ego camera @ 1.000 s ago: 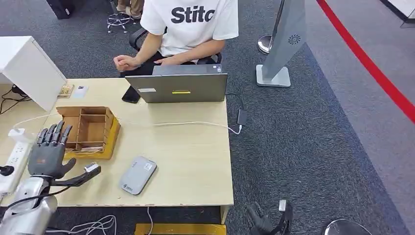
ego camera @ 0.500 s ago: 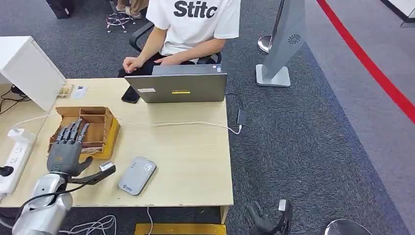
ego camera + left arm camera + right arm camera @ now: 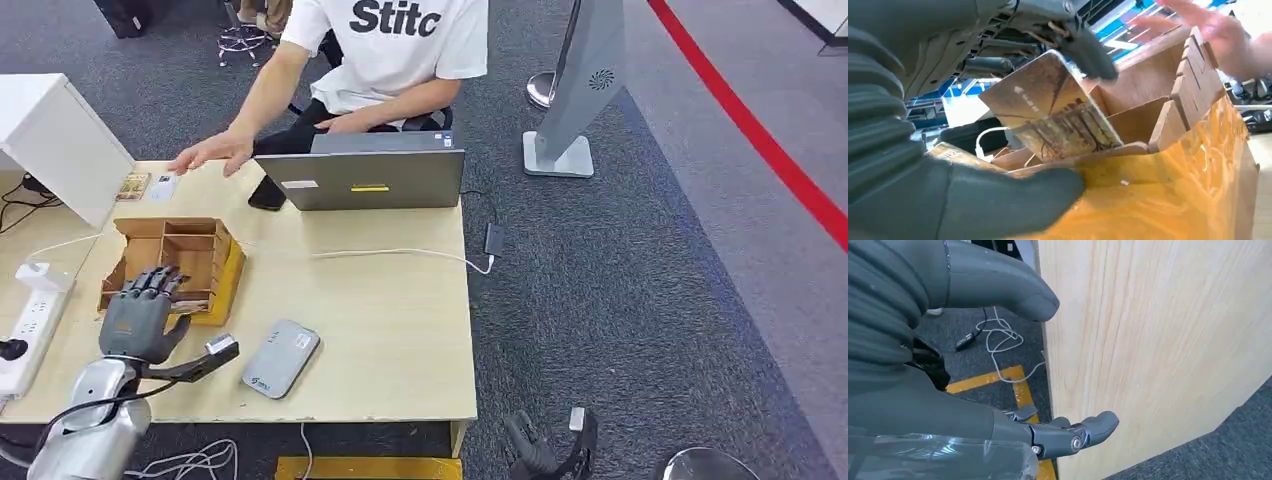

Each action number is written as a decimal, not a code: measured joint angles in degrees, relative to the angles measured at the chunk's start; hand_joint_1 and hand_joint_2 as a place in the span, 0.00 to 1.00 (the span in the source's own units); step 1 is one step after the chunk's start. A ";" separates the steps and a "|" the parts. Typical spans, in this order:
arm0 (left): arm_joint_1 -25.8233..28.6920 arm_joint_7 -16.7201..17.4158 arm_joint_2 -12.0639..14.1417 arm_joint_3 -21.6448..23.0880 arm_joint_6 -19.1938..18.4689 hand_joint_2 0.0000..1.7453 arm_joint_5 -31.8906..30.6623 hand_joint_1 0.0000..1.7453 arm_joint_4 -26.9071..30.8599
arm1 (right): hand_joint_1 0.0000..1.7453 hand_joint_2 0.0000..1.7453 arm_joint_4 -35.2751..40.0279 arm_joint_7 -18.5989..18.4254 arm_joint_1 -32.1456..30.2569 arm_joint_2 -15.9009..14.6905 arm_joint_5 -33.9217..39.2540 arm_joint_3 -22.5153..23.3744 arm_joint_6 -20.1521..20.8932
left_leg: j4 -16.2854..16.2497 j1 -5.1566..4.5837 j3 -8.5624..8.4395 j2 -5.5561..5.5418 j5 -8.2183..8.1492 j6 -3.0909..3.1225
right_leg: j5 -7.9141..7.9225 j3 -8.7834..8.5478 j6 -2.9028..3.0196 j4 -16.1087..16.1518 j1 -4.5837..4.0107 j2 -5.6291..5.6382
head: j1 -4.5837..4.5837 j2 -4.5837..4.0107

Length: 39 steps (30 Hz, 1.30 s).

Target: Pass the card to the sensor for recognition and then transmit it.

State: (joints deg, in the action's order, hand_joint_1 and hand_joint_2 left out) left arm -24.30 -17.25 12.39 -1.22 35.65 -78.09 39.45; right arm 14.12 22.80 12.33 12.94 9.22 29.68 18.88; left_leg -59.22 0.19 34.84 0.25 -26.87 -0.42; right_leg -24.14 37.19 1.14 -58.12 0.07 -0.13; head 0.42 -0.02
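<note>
A wooden compartment box [image 3: 180, 262] stands on the table's left part, and my left hand [image 3: 145, 315] hangs over its near edge with the fingers bent down into it. In the left wrist view a card [image 3: 1053, 112] with a brown tree picture leans upright in a compartment of the box [image 3: 1193, 85]. A dark fingertip [image 3: 1088, 55] touches the card's upper edge, while the thumb [image 3: 1013, 200] lies outside the box's front wall. The grey card sensor [image 3: 280, 358] lies flat to the right of that hand. My right hand [image 3: 545, 450] hangs below the table's near corner, holding nothing.
A person sits behind the laptop [image 3: 365, 175] and stretches a hand [image 3: 210, 152] over the table's far left, near two loose cards [image 3: 148, 186]. A black phone [image 3: 267, 195], a white cable [image 3: 400, 253], a power strip [image 3: 30, 320] and a white box [image 3: 55, 140] also occupy the table.
My left hand moved right from the table's left edge to the wooden box and bent its fingers down into it. The person's arm reached out toward the loose cards.
</note>
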 joint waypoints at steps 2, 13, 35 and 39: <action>0.17 0.00 0.00 0.04 -0.02 1.00 0.04 1.00 0.00 | 0.00 1.00 0.00 0.00 0.00 0.00 0.02 0.00 0.04 | 0.00 0.00 0.00 -0.01 0.00 0.00 | 0.00 0.00 0.00 0.00 0.00 0.00 | 0.00 0.00; 0.33 0.00 0.11 0.26 -0.13 1.00 0.07 1.00 0.31 | 0.00 1.00 0.00 0.00 0.00 0.00 0.02 0.00 0.07 | 0.00 0.00 0.00 0.00 0.01 0.00 | 0.00 -0.01 0.00 0.00 0.00 -0.01 | 0.00 0.00; -2.12 -1.03 2.73 0.42 -3.88 1.00 4.53 1.00 10.02 | 0.00 1.00 0.00 0.15 0.01 -0.02 0.02 -0.17 -0.50 | -0.02 0.04 0.11 -0.06 0.10 0.00 | 0.03 0.08 0.00 0.00 -0.06 -0.08 | -0.02 0.00; -5.50 -0.57 3.67 0.46 -5.81 1.00 5.99 1.00 14.43 | 0.00 1.00 0.00 0.11 0.03 -0.02 0.11 -0.24 -0.55 | -0.02 0.04 0.06 0.03 0.11 -0.02 | 0.13 0.07 0.13 0.00 -0.04 -0.03 | 0.00 0.00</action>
State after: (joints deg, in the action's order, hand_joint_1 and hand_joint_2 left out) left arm -29.80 -17.81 16.06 -0.76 29.83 -72.10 53.88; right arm 14.12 22.91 12.36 12.92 9.33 29.44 18.34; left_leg -59.24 0.22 34.90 0.28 -26.75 -0.44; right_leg -24.01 37.26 1.26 -58.13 0.03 -0.16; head 0.41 -0.02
